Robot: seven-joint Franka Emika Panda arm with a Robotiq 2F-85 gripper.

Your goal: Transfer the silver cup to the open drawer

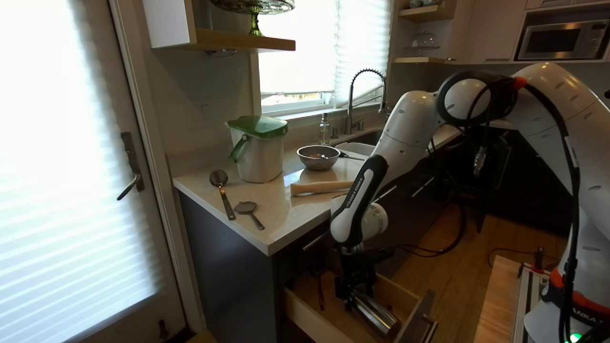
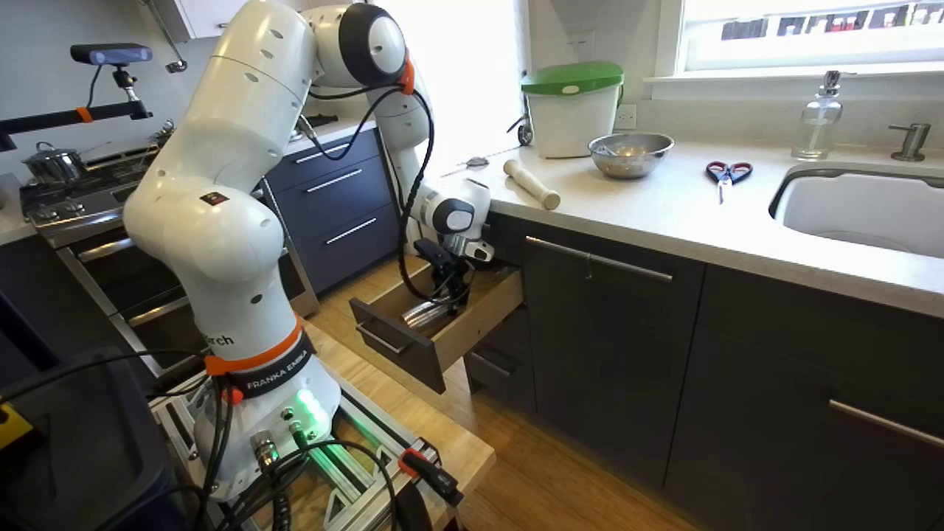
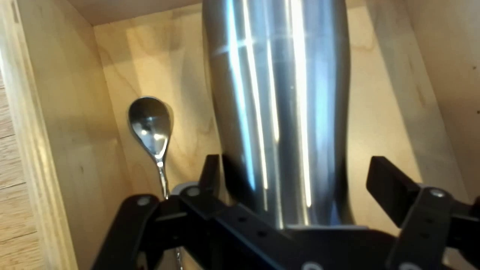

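One silver cup (image 3: 281, 112) lying in the open drawer (image 2: 478, 321); gripper (image 3: 295, 176) astride it, fingers (image 3: 392, 191) apart.
One spoon (image 3: 150, 123) alongside, handle partly behind gripper. Counter (image 2: 664, 203): one green-lidded bucket (image 2: 571, 118), one bowl (image 2: 630, 161), one wooden rod (image 2: 531, 183), two long-handled utensils (image 1: 218, 178), one pair of scissors (image 2: 727, 178).

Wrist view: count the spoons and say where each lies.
1. The spoon lies in the open drawer, left of the silver cup in the picture, its handle partly behind the gripper; more may be hidden there.
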